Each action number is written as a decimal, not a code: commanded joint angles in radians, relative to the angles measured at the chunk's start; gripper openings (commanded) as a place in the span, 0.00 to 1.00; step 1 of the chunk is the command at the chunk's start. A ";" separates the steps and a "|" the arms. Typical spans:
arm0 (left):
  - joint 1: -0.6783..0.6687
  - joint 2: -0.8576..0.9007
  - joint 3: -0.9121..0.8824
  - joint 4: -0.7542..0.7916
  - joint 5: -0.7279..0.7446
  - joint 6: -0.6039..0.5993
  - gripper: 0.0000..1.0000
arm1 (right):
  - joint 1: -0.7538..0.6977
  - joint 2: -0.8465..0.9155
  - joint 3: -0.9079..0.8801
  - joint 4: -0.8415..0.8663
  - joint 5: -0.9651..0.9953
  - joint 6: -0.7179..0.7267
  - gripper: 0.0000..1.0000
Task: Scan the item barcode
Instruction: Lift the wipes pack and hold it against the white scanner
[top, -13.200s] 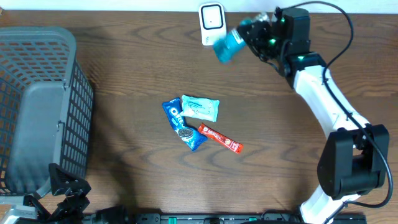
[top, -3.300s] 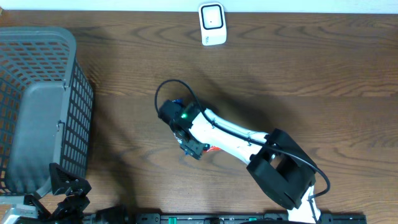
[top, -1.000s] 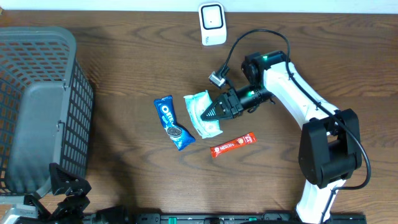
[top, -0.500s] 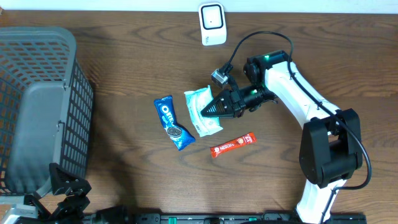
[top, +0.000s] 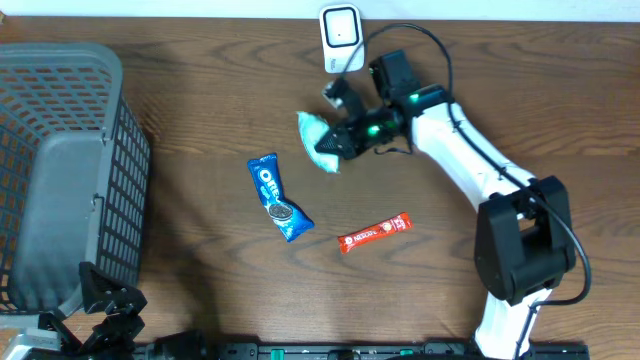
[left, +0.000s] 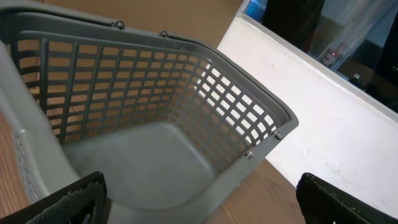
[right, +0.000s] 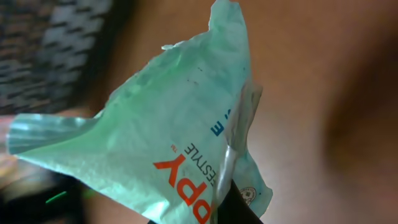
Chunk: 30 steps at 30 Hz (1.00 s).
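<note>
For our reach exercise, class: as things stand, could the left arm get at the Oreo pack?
Probably yes: the left gripper is open, only bare table lies between it and the Oreo pack, and the basket stands aside. Its stretch is unproven.

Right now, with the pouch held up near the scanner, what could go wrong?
1. The right gripper pinches the pouch only at one edge. The rest hangs free and crumpled, so it could slip out or swing.
2. The wrist view shows creased film and print but no barcode, so the code may face away from the scanner or be folded and fail to read.
3. The arm is close to the scanner, so a further move toward it could knock it.
</note>
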 joint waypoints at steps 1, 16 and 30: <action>-0.003 -0.001 0.002 0.001 -0.006 0.017 0.98 | 0.042 0.007 0.014 0.083 0.336 0.027 0.01; -0.003 -0.001 0.002 0.001 -0.006 0.017 0.98 | 0.053 0.482 0.704 0.155 0.743 -0.068 0.01; -0.003 -0.001 0.002 0.001 -0.006 0.017 0.98 | -0.006 0.723 1.108 0.130 0.830 -0.133 0.01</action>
